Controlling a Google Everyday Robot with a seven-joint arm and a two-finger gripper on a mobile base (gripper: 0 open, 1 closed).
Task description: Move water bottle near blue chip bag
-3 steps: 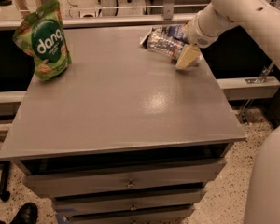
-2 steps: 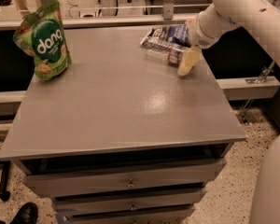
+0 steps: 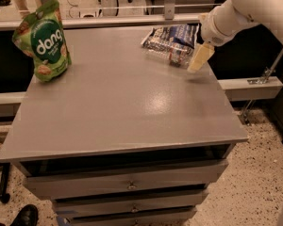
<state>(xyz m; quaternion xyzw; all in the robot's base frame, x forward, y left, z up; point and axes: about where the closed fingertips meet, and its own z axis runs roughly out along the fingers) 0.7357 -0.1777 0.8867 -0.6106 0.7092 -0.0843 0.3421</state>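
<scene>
The white arm [image 3: 254, 6] comes in from above the far right corner of the counter [image 3: 122, 112] and bends down toward the surface. Its gripper [image 3: 199, 61] hangs low over the right edge, close to that corner, with the cream-coloured tip pointing down and a little to the front. The gripper is spread wide open.

The water bottle [image 3: 167, 54] lies on its side just left of the gripper, near the far right corner. I cannot tell if the two touch. The blue chip bag [image 3: 172, 36] lies flat directly behind the bottle, against the far edge, and the bottle seems to rest against it.

A green snack bag [image 3: 43, 41] stands upright at the far left corner, well apart from them. Under the front edge there are drawers [image 3: 132, 185], and a dark shoe [image 3: 23, 215] shows on the floor at the front left.
</scene>
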